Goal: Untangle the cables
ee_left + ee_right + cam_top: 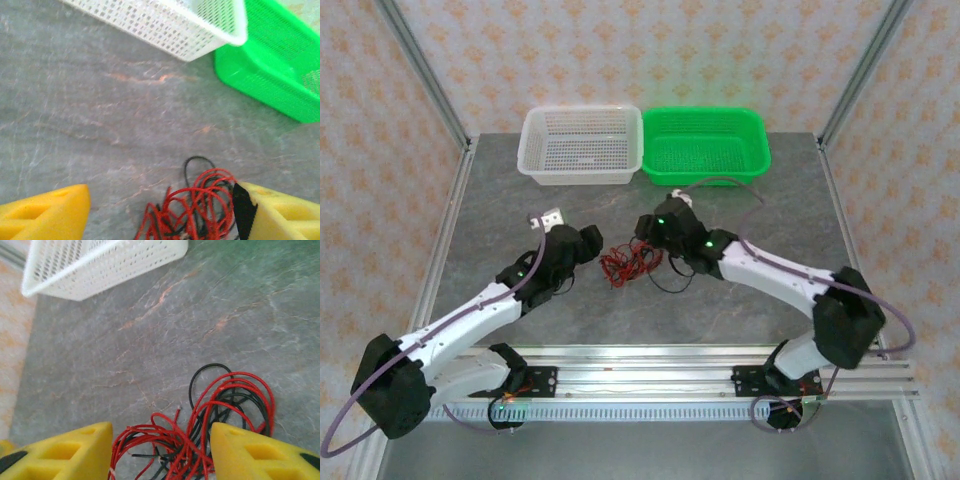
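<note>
The cables (628,266) lie in one tangled clump at the centre of the frame, flat on the grey worktop (740,300). Thin red loops overlap thinner black strands, and one black loop trails out to the lower right.

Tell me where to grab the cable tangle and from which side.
Probably the black loop jutting clear at the far edge of the cables. Come straight down, fingers astride it: it lies flat on the table, while the middle is a dense knot.

White-black arms (460,325), yellow gripper fingers (60,452)
</note>
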You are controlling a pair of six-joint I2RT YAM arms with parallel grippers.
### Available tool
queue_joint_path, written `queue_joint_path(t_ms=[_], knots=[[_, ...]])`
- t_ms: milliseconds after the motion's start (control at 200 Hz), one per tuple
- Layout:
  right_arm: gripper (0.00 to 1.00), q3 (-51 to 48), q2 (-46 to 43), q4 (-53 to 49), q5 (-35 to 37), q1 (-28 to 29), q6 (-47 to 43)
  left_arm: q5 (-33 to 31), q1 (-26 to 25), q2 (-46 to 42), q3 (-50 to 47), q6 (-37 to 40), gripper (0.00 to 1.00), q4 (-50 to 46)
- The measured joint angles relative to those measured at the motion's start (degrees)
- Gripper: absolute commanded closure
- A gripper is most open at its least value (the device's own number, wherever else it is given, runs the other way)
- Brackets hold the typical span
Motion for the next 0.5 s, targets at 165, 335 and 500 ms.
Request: queue_joint_path(t_ms=[165, 335, 500], knots=[[0.53, 4.72, 10.36, -4.33, -0.79, -0.11, -3.89, 2.43, 0.00, 4.00, 1.53, 1.55, 0.28, -0.02], [0.58, 5.05, 16.55, -5.07, -3.50, -0.81, -4.48, 6.95, 0.00, 14.73, 1.60, 2.34, 0.28, 2.25], [0.62, 4.31, 18.60, -2.58, -5.99, -1.75, -3.54, 10.47, 0.00, 24.00, 1.57, 2.27, 0.36, 6.36]])
